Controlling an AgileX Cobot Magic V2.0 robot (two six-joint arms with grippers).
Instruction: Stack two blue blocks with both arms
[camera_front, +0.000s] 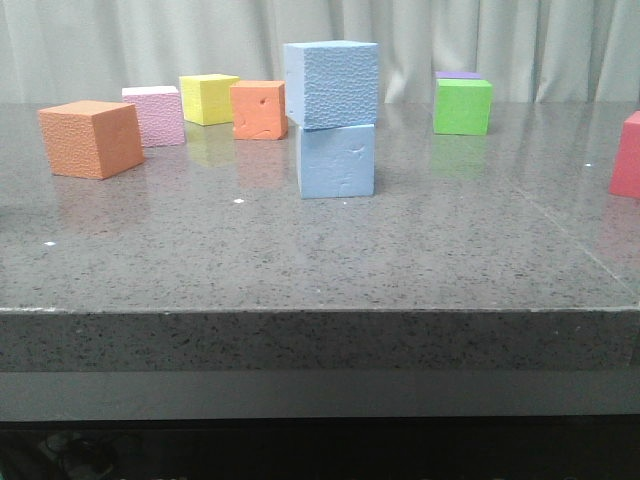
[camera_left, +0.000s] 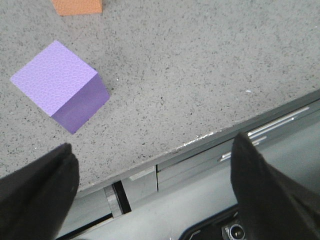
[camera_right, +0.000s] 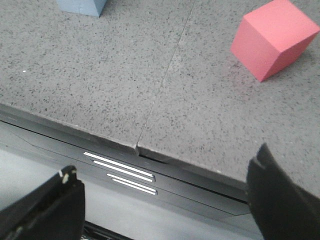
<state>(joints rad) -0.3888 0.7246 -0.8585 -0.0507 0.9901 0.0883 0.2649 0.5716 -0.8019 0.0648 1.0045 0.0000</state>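
Two blue blocks already stand stacked in the front view: the upper blue block (camera_front: 331, 83) rests on the lower blue block (camera_front: 336, 160), near the middle of the grey table (camera_front: 300, 260). The upper one sits slightly askew, overhanging toward the robot's left, so the pile looks settled but not square. Neither arm shows in this view. Around the stack stand an orange cube (camera_front: 91, 138), a pink cube (camera_front: 154, 115), a yellow cube (camera_front: 208, 98), a second orange cube (camera_front: 259, 109), a green cube (camera_front: 462, 106) with a purple one (camera_front: 458, 75) behind it, and a red cube (camera_front: 627, 155) at the right edge.

From the left wrist, the left gripper (camera_left: 150, 190) hangs over the table's near edge with its fingers spread wide and nothing between them. A purple block (camera_left: 60, 85) lies ahead of the fingertips, well clear of them.

From the right wrist, the right gripper (camera_right: 165, 205) is likewise spread and empty, hovering off the table's front edge. A corner of the lower blue block (camera_right: 82, 6) shows far ahead of it; a red cube (camera_right: 275, 37) lies ahead on one side.

By my judgement the stacking is done. The main risk is the overhang: any jolt to the table, or an arm sweeping forward again, could tip the upper block off.
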